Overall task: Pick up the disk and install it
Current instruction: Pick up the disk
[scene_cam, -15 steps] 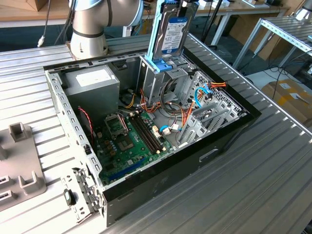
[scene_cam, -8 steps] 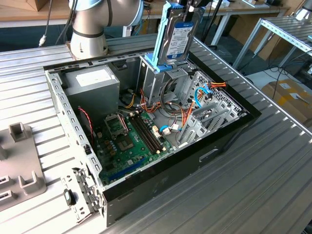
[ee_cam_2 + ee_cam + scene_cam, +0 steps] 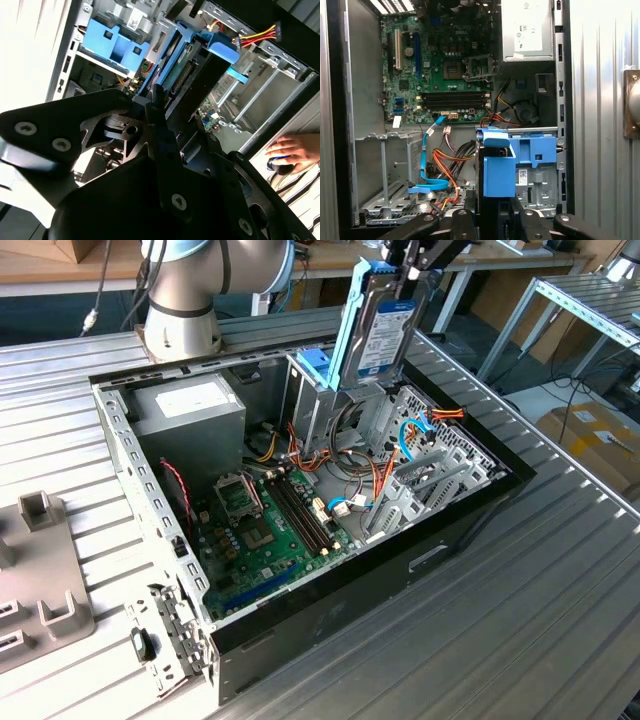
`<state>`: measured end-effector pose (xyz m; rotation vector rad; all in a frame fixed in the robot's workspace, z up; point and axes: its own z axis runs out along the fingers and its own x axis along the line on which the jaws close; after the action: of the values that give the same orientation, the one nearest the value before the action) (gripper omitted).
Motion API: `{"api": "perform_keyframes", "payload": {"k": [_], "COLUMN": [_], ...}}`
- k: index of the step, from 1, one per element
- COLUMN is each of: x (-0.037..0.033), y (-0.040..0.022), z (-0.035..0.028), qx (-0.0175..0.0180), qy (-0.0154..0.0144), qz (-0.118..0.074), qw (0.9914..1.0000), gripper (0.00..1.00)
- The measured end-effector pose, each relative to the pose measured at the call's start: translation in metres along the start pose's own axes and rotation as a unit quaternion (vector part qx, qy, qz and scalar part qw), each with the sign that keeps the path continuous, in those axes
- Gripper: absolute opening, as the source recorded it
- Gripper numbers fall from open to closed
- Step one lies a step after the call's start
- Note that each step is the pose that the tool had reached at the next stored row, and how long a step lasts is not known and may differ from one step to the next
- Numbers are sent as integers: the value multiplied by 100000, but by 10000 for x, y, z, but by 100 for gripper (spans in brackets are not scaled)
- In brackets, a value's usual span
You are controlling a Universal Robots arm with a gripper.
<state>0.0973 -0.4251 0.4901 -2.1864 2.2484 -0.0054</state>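
Note:
The disk (image 3: 385, 325) hangs upright above the open computer case (image 3: 470, 530), its white and blue label facing the exterior view's right and its light-blue carrier frame along the edge. My gripper (image 3: 410, 275) is shut on its upper end. The disk's lower end sits just over the grey drive cage (image 3: 335, 405), beside the cage's fixed blue latch (image 3: 315, 360). In the first wrist view the carrier's blue end (image 3: 497, 165) lies next to that latch (image 3: 535, 150), above my black fingers (image 3: 462, 220). The second wrist view shows the disk (image 3: 185, 65) edge-on beyond my gripper (image 3: 165, 107).
Inside the case lie a green motherboard (image 3: 270, 525), a grey power supply (image 3: 190, 405), and loose orange and blue cables (image 3: 400, 455). The arm's base (image 3: 180, 300) stands behind the case. A grey fixture (image 3: 40, 570) sits at the exterior view's left. A person's hand (image 3: 292, 150) rests on a mouse.

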Motion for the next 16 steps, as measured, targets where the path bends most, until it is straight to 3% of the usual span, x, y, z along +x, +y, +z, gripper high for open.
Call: {"api": "perform_keyframes", "payload": {"k": [12,16], "x": [259,272], "y": [-12,-13], "z": [0,-4], "qx": [11,14], "qy": [367,485], "qz": [6,2], "qw": [99999,99999], "gripper": [35,35]}}
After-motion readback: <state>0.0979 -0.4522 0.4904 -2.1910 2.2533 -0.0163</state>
